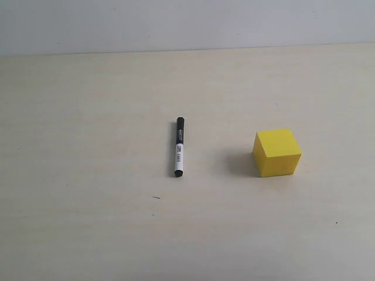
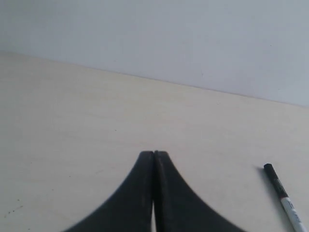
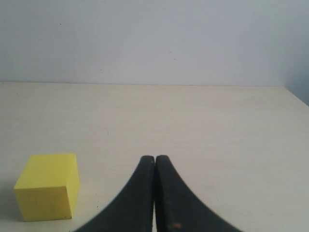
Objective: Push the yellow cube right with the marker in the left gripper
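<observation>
The marker (image 1: 179, 147) lies flat on the pale table near its middle, white barrel with black cap pointing away and black end toward the front; nothing holds it. Its capped end also shows in the left wrist view as the marker (image 2: 283, 196). The yellow cube (image 1: 276, 152) sits to the marker's right, apart from it, and shows as the yellow cube (image 3: 47, 193) in the right wrist view. My left gripper (image 2: 154, 153) is shut and empty, well away from the marker. My right gripper (image 3: 155, 157) is shut and empty high above the table. Neither gripper appears in the exterior view.
The pale wooden table (image 1: 88, 222) runs to a far edge against a plain light wall (image 1: 187, 23). A tiny dark speck (image 1: 156, 198) lies in front of the marker. The table's right edge (image 3: 295, 94) shows in the right wrist view.
</observation>
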`<state>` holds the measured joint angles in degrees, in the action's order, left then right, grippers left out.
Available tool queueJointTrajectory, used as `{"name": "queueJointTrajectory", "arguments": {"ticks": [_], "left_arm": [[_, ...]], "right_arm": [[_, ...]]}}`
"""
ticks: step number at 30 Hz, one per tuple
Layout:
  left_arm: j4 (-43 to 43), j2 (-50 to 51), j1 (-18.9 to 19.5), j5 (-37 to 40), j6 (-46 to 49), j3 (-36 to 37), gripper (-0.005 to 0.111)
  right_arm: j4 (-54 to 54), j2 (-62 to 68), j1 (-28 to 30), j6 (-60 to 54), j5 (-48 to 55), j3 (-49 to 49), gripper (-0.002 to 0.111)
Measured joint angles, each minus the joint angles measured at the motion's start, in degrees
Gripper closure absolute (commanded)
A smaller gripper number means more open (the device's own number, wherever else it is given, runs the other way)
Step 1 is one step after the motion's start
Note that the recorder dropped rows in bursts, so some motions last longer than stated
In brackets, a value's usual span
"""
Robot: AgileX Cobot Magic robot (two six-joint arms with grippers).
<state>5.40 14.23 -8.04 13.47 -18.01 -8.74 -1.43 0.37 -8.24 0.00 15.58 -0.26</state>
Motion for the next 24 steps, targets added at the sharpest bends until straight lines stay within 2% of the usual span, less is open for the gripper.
{"name": "queueJointTrajectory", "arguments": {"ticks": [18,24], "left_arm": [[0.2,-12.1,0.5,-1.4,4.1,8.6,0.107],[0.3,-13.9,0.5,3.6,4.2,8.6,0.107]], "right_arm": [[0.0,0.0,0.0,0.0,0.0,0.0,0.108],[0.0,0.0,0.0,0.0,0.0,0.0,0.108]]}}
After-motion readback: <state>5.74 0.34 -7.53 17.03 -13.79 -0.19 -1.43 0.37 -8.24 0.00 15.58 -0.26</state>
